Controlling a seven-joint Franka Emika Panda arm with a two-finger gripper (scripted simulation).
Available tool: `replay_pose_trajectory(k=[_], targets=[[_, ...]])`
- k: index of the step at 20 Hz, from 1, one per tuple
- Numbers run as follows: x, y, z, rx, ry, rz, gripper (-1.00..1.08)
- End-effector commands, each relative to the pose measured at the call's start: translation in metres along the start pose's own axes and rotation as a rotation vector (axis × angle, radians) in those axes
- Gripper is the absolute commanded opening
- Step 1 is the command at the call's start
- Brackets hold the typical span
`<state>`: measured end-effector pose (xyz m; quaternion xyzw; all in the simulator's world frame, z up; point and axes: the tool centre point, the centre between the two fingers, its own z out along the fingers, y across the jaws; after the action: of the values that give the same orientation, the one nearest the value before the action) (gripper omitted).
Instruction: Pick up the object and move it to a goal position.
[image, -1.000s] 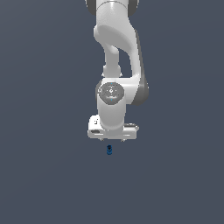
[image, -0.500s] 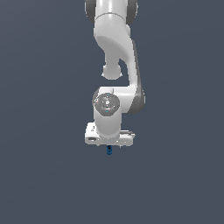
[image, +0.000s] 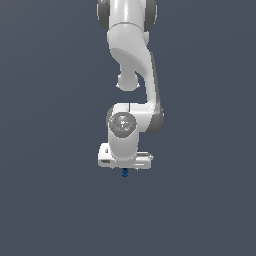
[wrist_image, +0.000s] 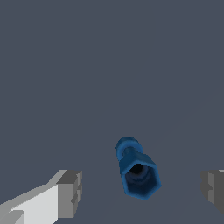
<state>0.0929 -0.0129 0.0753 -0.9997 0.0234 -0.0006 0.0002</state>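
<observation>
Item: peg, dark blue, very small. Slim cylindrical shank with a wider hexagonal head, hollow at the end facing the wrist camera. Standing roughly upright, head uppermost, on the plain grey worktop. In the exterior view the peg shows only as a blue speck directly below the gripper body.

Handling, as judged: rigid, very light, smooth-sided. Likely to tip or roll if nudged from one side, and easily squeezed out of a poor pinch. Best taken across the flats of the hexagonal head, or just under it on the shank, with both pads arriving together.

Gripper: white body with grey fingers, spread wide. The peg lies in the gap between them, touching neither, and somewhat closer to the middle than to either pad.

Arm: white Panda, reaching straight down over the peg, wrist just above it.

Goal position: no marker visible in either view.
</observation>
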Motion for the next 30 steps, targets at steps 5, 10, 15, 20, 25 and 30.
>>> replay_pose_trajectory(k=[5,10,15,20,25,30], targets=[[-0.001,0.0,0.031,0.0,-0.001,0.0,1.0],[0.0,0.0,0.033,0.0,-0.001,0.0,1.0],[0.0,0.0,0.033,0.0,-0.001,0.0,-1.0],[0.0,0.0,0.033,0.0,-0.001,0.0,-1.0],[-0.001,0.001,0.029,0.0,-0.001,0.0,-1.0],[-0.005,0.003,0.014,0.0,-0.001,0.0,-1.0]])
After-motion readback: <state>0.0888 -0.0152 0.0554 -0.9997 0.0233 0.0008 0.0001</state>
